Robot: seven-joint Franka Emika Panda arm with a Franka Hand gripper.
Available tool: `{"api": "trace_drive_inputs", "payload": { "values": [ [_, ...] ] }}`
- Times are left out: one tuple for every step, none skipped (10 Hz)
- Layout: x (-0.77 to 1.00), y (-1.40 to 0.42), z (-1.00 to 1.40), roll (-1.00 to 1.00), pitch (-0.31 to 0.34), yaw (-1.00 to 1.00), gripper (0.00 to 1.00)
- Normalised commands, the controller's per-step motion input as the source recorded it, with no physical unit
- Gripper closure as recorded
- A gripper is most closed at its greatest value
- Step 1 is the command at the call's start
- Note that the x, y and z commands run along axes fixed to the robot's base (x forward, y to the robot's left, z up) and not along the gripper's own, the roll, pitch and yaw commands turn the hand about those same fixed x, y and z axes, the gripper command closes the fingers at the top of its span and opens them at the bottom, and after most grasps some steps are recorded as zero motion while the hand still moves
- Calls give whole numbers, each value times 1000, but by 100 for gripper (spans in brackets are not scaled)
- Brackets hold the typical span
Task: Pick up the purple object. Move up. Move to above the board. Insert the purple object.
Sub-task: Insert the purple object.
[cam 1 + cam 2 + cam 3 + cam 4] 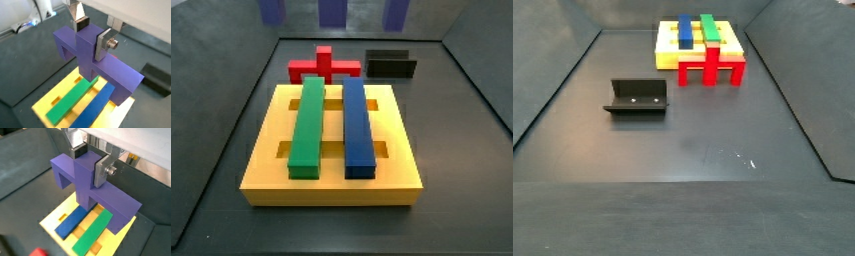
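In both wrist views my gripper (91, 36) (90, 163) is shut on the raised central stem of the purple object (107, 70) (110, 200). The purple object hangs level in the air, above the board (48, 103) (52, 220). Its stem points up into the gripper. In a side view only the purple object's three lower ends (331, 10) show at the picture's upper edge, high over the yellow board (331, 186). In a side view the board (667, 47) lies far back. The gripper shows in neither side view.
A green bar (306, 125) and a blue bar (357, 125) lie side by side in the board's slots. A red cross-shaped block (322, 65) (714, 65) sits against the board's end. The dark fixture (637, 97) (389, 64) stands on the grey floor nearby.
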Motion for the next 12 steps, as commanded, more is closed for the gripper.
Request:
{"api": "trace_drive_inputs", "payload": {
  "values": [
    [37,-949,-1000,41,-33,174,100],
    [0,-714,-926,33,0,417,100],
    [0,-660,-829,21,-11,420,100],
    [-140,-451,-917,20,-136,260,100],
    [-91,-214,-803,73,-126,189,100],
    [0,-137,-700,83,-110,86,100],
    [0,-160,-686,24,-147,0,100],
    [0,-137,-560,0,-149,0,100],
    [3,-131,-477,0,-104,-26,100],
    [0,-49,-383,0,-97,0,100],
    [0,-14,-211,1,-41,0,100],
    [0,-11,-163,0,-36,0,100]
  ]
}}
